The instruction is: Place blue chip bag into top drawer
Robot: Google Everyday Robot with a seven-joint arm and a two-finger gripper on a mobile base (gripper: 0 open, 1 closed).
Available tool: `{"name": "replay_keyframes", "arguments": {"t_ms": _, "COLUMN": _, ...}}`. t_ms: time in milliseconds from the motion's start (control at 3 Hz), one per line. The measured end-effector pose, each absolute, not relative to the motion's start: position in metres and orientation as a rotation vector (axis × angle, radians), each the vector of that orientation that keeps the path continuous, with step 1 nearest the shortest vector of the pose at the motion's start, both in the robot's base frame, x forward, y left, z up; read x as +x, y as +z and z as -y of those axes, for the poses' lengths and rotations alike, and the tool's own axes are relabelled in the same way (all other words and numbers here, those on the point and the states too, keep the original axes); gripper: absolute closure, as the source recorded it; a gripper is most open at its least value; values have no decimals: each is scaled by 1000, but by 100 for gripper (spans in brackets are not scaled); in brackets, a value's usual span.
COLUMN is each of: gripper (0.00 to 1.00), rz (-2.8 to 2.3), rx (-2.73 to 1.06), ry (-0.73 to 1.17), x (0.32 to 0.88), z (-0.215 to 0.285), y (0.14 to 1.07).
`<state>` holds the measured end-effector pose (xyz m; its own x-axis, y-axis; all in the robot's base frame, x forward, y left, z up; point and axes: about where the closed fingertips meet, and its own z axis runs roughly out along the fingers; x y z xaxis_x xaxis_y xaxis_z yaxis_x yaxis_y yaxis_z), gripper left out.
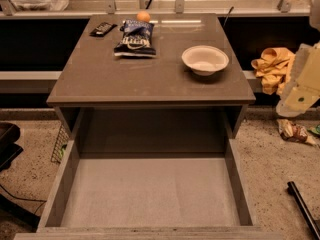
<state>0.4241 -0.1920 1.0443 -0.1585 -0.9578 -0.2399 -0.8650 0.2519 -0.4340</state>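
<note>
blue chip bag (135, 39) sitting at back of cabinet top (150, 81), left of bowl (205, 60), untouched. top drawer (150, 191) hanging wide open, ready for drop. gripper (302, 84) hovering off right edge, well apart from bag; claw state, can't tell.

Top drawer (150, 194) open from above | white bowl (205, 59) right of blue chip bag (135, 38), apart | gripper (299, 95) right of cabinet (150, 81)

Open drawer (150, 194) under a tabletop (150, 79) carrying a chip bag (135, 38), orange (143, 16), black packet (102, 29) and white bowl (205, 59). Gripper (299, 96) hangs at right, off the tabletop.
</note>
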Motion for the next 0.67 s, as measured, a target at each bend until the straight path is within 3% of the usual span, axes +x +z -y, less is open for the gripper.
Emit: {"name": "replay_keyframes", "arguments": {"t_ms": 667, "gripper": 0, "rz": -2066, "rx": -1591, "ry": -288, "x": 438, "z": 187, "y": 1053}}
